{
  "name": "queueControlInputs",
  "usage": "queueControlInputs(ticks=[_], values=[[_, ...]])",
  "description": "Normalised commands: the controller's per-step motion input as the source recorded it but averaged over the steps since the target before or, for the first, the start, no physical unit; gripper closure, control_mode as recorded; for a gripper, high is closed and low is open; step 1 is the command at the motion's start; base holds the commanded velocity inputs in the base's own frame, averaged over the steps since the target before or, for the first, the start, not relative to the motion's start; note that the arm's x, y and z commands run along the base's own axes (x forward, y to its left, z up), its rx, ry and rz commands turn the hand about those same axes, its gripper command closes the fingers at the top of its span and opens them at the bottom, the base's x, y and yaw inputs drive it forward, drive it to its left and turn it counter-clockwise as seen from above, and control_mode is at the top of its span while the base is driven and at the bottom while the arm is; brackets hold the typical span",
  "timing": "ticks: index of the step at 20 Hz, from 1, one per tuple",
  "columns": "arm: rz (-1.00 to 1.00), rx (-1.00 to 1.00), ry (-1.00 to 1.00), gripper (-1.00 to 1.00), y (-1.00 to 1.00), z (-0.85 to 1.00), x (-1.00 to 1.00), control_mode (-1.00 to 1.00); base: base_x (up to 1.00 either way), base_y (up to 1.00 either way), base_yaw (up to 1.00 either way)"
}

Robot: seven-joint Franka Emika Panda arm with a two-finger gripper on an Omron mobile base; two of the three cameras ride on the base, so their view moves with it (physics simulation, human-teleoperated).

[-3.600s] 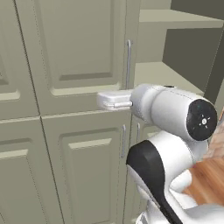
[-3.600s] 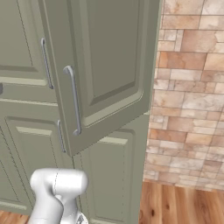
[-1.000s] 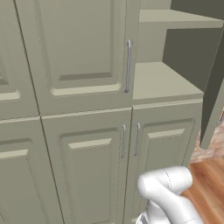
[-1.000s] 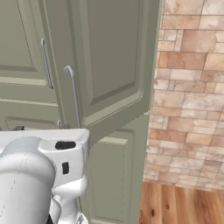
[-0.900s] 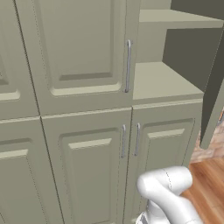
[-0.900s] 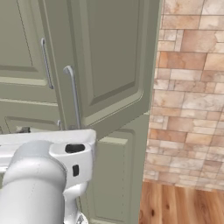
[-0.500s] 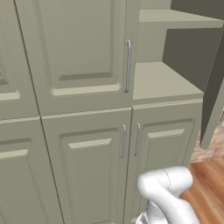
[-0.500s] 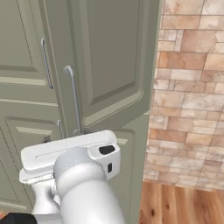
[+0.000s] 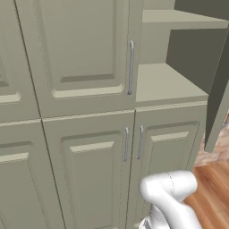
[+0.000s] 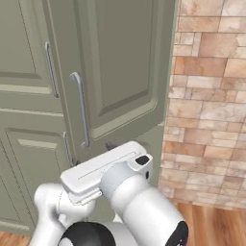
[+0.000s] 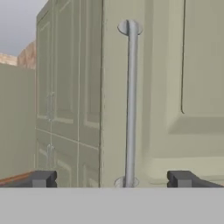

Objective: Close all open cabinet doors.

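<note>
While claw [image 11: 112,179] gapes apart, 1 cabinet door [image 10: 120,67] ajar, its 1 handle [image 11: 130,105] btwn fingertips [image 11: 41,178].

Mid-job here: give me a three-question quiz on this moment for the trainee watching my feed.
1. True or false: the upper cabinet door on the right is swung open, leaving the shelves bare to view.
2. In the hand view, what stands between the fingertips of the gripper? A) a drawer front B) the door's silver handle C) a window pane
3. Fill in: the wall beside the open door is made of ____.

Key: 1 true; 2 B; 3 brick
</note>
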Motion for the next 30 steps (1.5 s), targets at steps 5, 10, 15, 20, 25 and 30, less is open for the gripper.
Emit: queueControlInputs(ticks=[5,10,15,20,25,30], values=[[0.05,0.00,-0.04,-1.00,0.00,-0.51,0.23,-1.00,0.00,0.00,0.00],[0.00,0.00,-0.03,-1.00,0.00,-0.18,0.23,-1.00,0.00,0.00,0.00],[-0.03,0.00,0.00,-1.00,0.00,0.00,0.19,-1.00,0.00,0.00,0.00],[-0.01,0.00,0.00,-1.00,0.00,0.00,0.23,-1.00,0.00,0.00,0.00],[-0.03,0.00,0.00,-1.00,0.02,0.00,0.13,-1.00,0.00,0.00,0.00],[-0.06,0.00,0.00,-1.00,0.08,0.00,0.15,-1.00,0.00,0.00,0.00]])
